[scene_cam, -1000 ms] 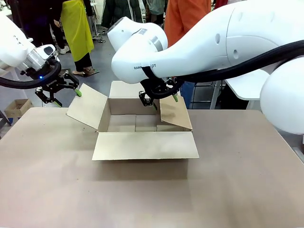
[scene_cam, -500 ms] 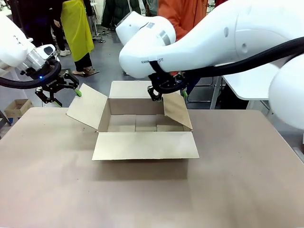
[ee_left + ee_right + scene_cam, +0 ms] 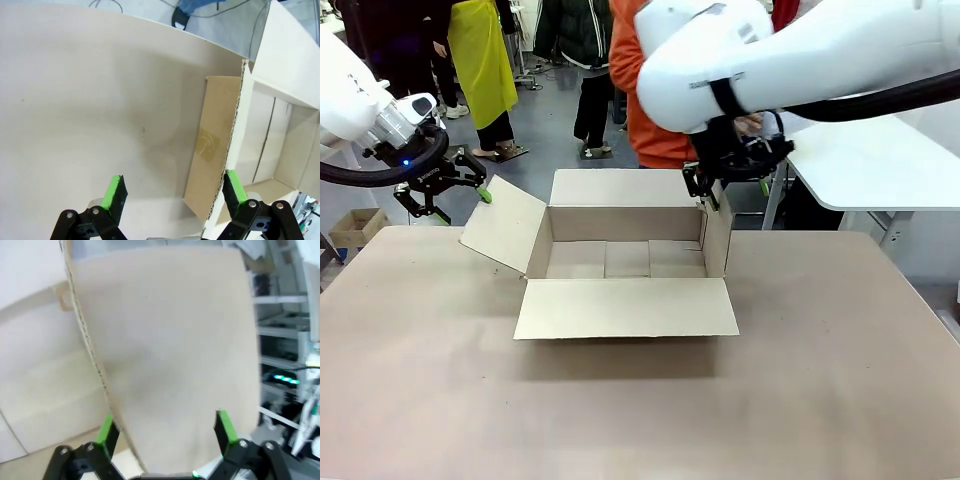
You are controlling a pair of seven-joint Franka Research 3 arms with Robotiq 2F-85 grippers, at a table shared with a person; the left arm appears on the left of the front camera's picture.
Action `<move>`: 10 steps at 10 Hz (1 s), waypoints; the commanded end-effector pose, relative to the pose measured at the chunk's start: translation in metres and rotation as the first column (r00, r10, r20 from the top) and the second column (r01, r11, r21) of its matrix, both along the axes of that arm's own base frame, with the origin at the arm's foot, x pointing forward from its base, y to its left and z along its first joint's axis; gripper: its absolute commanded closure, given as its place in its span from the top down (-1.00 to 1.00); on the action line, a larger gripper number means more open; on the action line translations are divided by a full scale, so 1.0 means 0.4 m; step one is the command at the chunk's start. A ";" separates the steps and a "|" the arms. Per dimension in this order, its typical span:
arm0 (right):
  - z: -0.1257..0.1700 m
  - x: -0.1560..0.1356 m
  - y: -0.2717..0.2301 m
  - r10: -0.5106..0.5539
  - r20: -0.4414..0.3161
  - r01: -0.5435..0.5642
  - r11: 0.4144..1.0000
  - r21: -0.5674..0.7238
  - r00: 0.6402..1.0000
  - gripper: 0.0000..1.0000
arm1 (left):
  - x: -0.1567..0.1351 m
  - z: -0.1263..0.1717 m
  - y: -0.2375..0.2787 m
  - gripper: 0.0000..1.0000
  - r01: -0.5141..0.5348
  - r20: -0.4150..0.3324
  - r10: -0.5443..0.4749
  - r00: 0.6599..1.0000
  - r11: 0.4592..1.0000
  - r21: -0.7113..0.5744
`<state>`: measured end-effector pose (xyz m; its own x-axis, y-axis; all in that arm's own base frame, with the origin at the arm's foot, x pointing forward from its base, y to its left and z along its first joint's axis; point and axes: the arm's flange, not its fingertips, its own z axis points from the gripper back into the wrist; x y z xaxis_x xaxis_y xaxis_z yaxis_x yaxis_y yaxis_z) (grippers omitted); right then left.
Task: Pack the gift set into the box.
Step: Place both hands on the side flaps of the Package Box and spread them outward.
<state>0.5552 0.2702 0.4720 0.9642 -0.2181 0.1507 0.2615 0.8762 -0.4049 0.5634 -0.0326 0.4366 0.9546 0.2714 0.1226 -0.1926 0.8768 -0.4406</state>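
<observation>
Lifted upright, the right flap (image 3: 716, 238) of the box (image 3: 625, 307) stands inside the wide right tool (image 3: 706, 192), liable to flop back inward.

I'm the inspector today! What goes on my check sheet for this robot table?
Surface: tan table, box in the middle.
Job's things: cardboard box open, nothing inside; right flap upright.
Clutter: nothing seen.
Hands: left hand open at the left flap edge; right hand open, straddling the right flap.
Cables: black cable along the right arm, another on the left arm.
Surroundings: people standing beyond the table.
</observation>
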 end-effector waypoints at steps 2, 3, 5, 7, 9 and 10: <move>-0.049 -0.045 -0.176 0.049 0.104 -0.076 0.960 0.269 0.993 1.00 | -0.005 0.004 -0.001 1.00 -0.015 0.000 0.015 1.000 1.000 0.017; -0.070 -0.048 -0.230 0.049 0.135 -0.093 0.934 0.346 0.990 1.00 | -0.005 0.004 -0.001 1.00 -0.015 0.000 0.015 1.000 1.000 0.017; -0.129 -0.048 -0.291 0.087 0.175 -0.165 0.849 0.502 0.981 1.00 | -0.005 0.004 -0.001 1.00 -0.015 0.000 0.015 1.000 1.000 0.017; -0.054 -0.002 -0.221 -0.004 0.147 -0.044 0.948 0.316 0.989 1.00 | -0.005 0.004 -0.001 1.00 -0.015 0.000 0.015 1.000 1.000 0.017; -0.054 -0.002 -0.221 -0.004 0.147 -0.044 0.948 0.316 0.989 1.00 | -0.005 0.004 -0.001 1.00 -0.015 0.000 0.015 1.000 1.000 0.017; -0.054 -0.002 -0.221 -0.004 0.147 -0.044 0.948 0.316 0.989 1.00 | -0.005 0.004 -0.001 1.00 -0.015 0.000 0.015 1.000 1.000 0.017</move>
